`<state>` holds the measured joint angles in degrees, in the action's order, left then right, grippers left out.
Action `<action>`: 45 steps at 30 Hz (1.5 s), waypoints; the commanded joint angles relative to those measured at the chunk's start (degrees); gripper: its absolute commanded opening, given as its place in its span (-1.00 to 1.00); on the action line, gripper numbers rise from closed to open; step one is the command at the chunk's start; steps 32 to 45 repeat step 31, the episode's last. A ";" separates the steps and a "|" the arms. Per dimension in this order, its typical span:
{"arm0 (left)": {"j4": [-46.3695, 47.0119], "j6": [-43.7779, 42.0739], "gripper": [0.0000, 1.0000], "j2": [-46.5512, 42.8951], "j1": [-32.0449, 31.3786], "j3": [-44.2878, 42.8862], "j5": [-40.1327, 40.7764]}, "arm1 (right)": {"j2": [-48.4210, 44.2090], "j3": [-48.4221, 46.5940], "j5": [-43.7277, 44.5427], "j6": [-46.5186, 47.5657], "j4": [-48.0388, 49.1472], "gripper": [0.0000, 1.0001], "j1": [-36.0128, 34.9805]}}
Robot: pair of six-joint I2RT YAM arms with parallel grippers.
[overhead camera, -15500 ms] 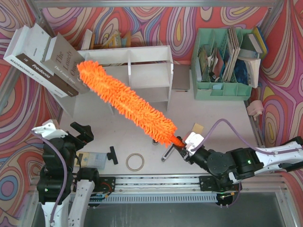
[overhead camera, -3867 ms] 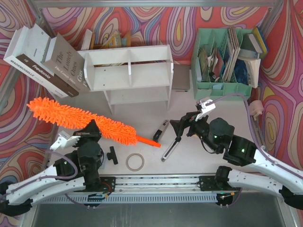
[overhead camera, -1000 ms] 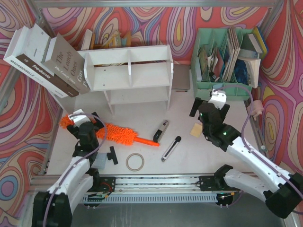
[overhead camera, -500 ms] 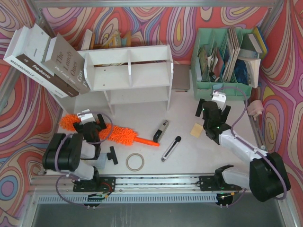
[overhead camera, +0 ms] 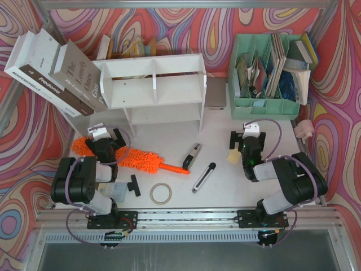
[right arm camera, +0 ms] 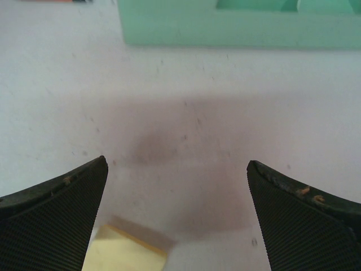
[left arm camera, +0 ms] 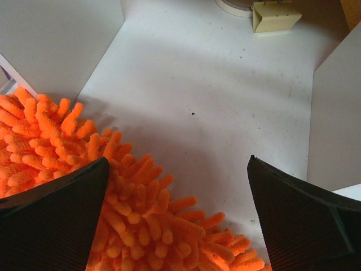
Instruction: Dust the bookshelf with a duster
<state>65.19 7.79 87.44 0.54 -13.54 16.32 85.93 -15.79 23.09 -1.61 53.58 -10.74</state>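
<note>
Duster (overhead camera: 130, 157) lay flat on the table (overhead camera: 169, 135), in front of the bookshelf (overhead camera: 155, 84) toward the left side and not touching it. The fluffy head pointed left and the thin orange handle (overhead camera: 175, 168) pointed right.

Your left gripper (overhead camera: 105, 137) sat over the head's left end with the jaws spread wide. In the wrist view, orange fibres (left arm camera: 84, 186) filled the space below and between the fingers (left arm camera: 51, 214), but nothing was pinched. Your right gripper (overhead camera: 246, 138) was well apart from the duster, near the mint organiser (overhead camera: 265, 107), with jaws spread and empty over bare table.

Handling, as a guess:
- The whole thing was probably light.
- The head was soft and would squash, so a grip on the fibres would likely slide or pull loose.
- The handle looked stiff, smooth plastic and narrow, so you'd have needed the jaws almost fully together on it.
- The bare handle was the best place to take hold, close to where the fluff started.
- It was long, so the far tip would probably swing and droop.

Writing: the white book (overhead camera: 34, 79) at the left read "MADEMOISELLE" and the dark brown spine next to it "Fredonia". The grey book (overhead camera: 76, 76) read "The Lonely", with the rest unclear. No label was readable on the duster or the shelf.
</note>
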 commanded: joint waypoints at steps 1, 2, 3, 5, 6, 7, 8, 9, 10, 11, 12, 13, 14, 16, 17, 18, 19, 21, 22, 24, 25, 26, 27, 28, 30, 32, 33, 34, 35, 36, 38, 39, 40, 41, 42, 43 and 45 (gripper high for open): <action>-2.12 1.18 0.97 -0.41 0.43 -0.94 0.29 | 4.24 0.45 -12.87 4.80 19.93 0.97 4.21; -1.75 1.11 0.97 -0.30 0.43 -0.88 0.29 | 8.28 0.52 -15.53 3.81 22.54 0.98 5.91; -2.03 1.20 0.97 -0.39 0.41 -0.94 0.30 | 11.28 0.12 -16.42 3.76 26.17 0.97 6.84; -2.40 1.20 0.97 -0.57 0.43 -0.99 0.25 | 10.55 -2.99 -20.46 2.48 17.58 0.96 8.63; -2.17 1.14 0.97 -0.43 0.41 -0.97 0.33 | 10.45 -3.62 -21.16 2.63 17.62 0.97 8.79; -1.98 1.19 0.96 -0.35 0.41 -0.88 0.30 | 10.36 -4.00 -21.63 2.35 16.06 0.97 8.99; -2.12 1.20 0.97 -0.47 0.40 -0.95 0.30 | 10.60 -3.91 -21.43 2.46 16.76 0.97 9.04; -2.25 1.23 0.97 -0.58 0.43 -0.96 0.30 | 10.30 -4.08 -21.61 2.36 15.82 0.97 9.02; -2.16 1.22 0.97 -0.51 0.37 -0.96 0.30 | 10.51 -3.89 -21.43 2.43 16.34 0.97 9.02; -2.16 1.25 0.96 -0.44 0.36 -0.96 0.30 | 10.48 -3.94 -21.36 2.48 16.33 0.97 9.03; -2.15 1.19 0.97 -0.45 0.35 -0.96 0.30 | 10.35 -3.98 -21.41 2.41 16.04 0.97 8.99; -2.17 1.22 0.97 -0.44 0.38 -0.96 0.30 | 10.48 -3.88 -21.25 2.48 16.41 0.97 9.04; -2.17 1.19 0.97 -0.43 0.40 -0.96 0.30 | 10.30 -3.93 -21.25 2.49 16.10 0.97 8.99; -2.17 1.18 0.96 -0.43 0.38 -0.97 0.30 | 10.43 -3.90 -21.25 2.49 16.17 0.97 9.03; -2.17 1.21 0.96 -0.45 0.38 -0.96 0.30 | 10.45 -3.95 -21.27 2.46 16.19 0.98 9.02; -2.17 1.24 0.97 -0.43 0.36 -0.96 0.30 | 10.35 -3.92 -21.29 2.48 16.09 0.97 9.04; -2.17 1.20 0.97 -0.43 0.38 -0.96 0.30 | 10.36 -3.91 -21.32 2.49 16.09 0.97 8.99; -2.17 1.20 0.97 -0.50 0.34 -0.96 0.30 | 10.33 -3.91 -21.29 2.43 16.10 0.97 9.06; -2.17 1.22 0.97 -0.49 0.39 -0.96 0.30 | 10.32 -3.96 -21.25 2.48 16.11 0.97 9.07; -2.17 1.25 0.96 -0.48 0.39 -0.96 0.30 | 10.40 -4.13 -21.61 2.38 15.85 0.98 9.05; -2.17 1.18 0.97 -0.49 0.39 -0.97 0.30 | 10.47 -4.33 -22.07 2.20 15.48 0.98 9.24; -2.17 1.20 0.97 -0.50 0.35 -0.96 0.30 | 10.43 -4.38 -22.21 2.22 15.26 0.97 9.37; -2.17 1.19 0.96 -0.48 0.34 -1.01 0.30 | 10.42 -4.35 -22.16 2.25 15.30 0.97 9.40; -2.17 1.17 0.96 -0.46 0.34 -0.97 0.30 | 10.42 -4.34 -22.15 2.30 15.39 0.97 9.32; -2.18 1.17 0.96 -0.45 0.37 -0.96 0.30 | 10.42 -4.27 -22.14 2.31 15.38 0.98 9.40; -2.17 1.18 0.96 -0.44 0.35 -0.96 0.30 | 10.44 -4.27 -22.16 2.35 15.42 0.97 9.34; -2.17 1.18 0.96 -0.44 0.35 -0.96 0.30 | 10.44 -4.27 -22.16 2.35 15.42 0.97 9.34; -2.17 1.18 0.96 -0.44 0.35 -0.96 0.30 | 10.44 -4.27 -22.16 2.35 15.42 0.97 9.34; -2.17 1.18 0.96 -0.44 0.35 -0.96 0.30 | 10.44 -4.27 -22.16 2.35 15.42 0.97 9.34; -2.17 1.18 0.96 -0.44 0.35 -0.96 0.30 | 10.44 -4.27 -22.16 2.35 15.42 0.97 9.34; -2.17 1.18 0.96 -0.44 0.35 -0.96 0.30 | 10.44 -4.27 -22.16 2.35 15.42 0.97 9.34; -2.17 1.18 0.96 -0.44 0.35 -0.96 0.30 | 10.44 -4.27 -22.16 2.35 15.42 0.97 9.34; -2.17 1.18 0.96 -0.44 0.35 -0.96 0.30 | 10.44 -4.27 -22.16 2.35 15.42 0.97 9.34; -2.17 1.18 0.96 -0.44 0.35 -0.96 0.30 | 10.44 -4.27 -22.16 2.35 15.42 0.97 9.34; -2.17 1.18 0.96 -0.44 0.35 -0.96 0.30 | 10.44 -4.27 -22.16 2.35 15.42 0.97 9.34; -2.17 1.18 0.96 -0.44 0.35 -0.96 0.30 | 10.44 -4.27 -22.16 2.35 15.42 0.97 9.34; -2.17 1.18 0.96 -0.44 0.35 -0.96 0.30 | 10.44 -4.27 -22.16 2.35 15.42 0.97 9.34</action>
